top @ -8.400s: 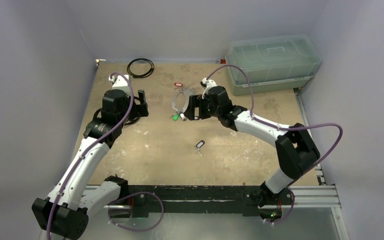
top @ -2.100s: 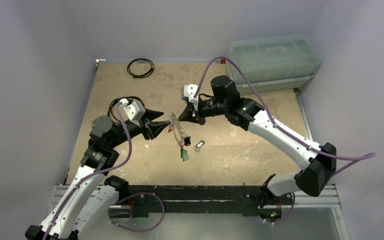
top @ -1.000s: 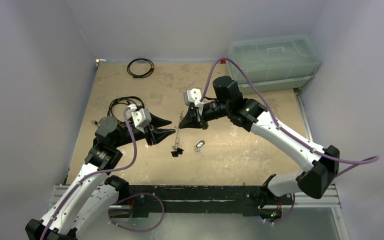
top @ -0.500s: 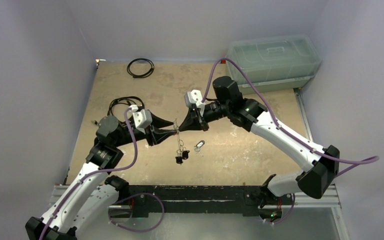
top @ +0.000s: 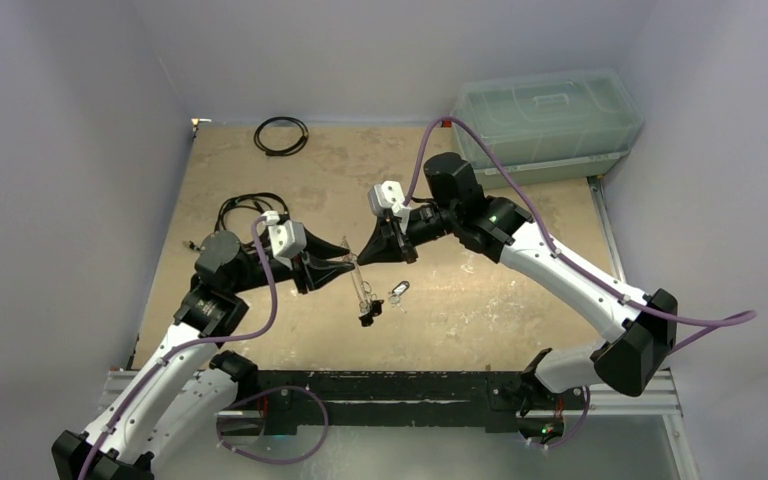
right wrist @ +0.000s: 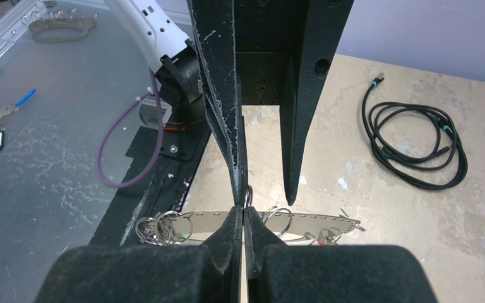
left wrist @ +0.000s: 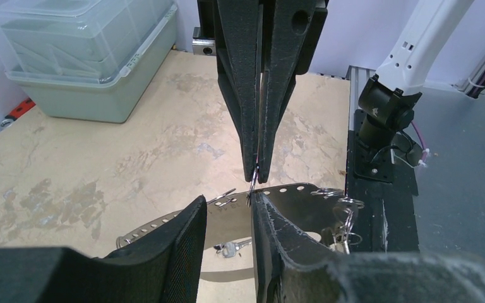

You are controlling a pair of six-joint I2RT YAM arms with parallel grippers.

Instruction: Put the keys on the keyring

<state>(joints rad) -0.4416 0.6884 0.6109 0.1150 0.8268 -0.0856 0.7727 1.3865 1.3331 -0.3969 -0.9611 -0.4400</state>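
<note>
Keyring (right wrist: 309, 222): flat silver-grey plate, small holes along rim, seen edge-on, hanging just under right end effector (right wrist: 244, 213). Right end effector fully closed, pinching keyring's top edge. Keys (top: 366, 315) on split rings dangle from keyring's low end. Left end effector (left wrist: 228, 201) tip-to-tip with right end effector, partly open, gripping nothing.

Perforated keyring (left wrist: 293, 191) at tight right tool's (left wrist: 259, 165) tip, beyond partly open left tool (left wrist: 228, 202)

Coiled cord (right wrist: 374, 129) lies near left end effector (top: 351, 255); bin (top: 545, 125) far right.
</note>
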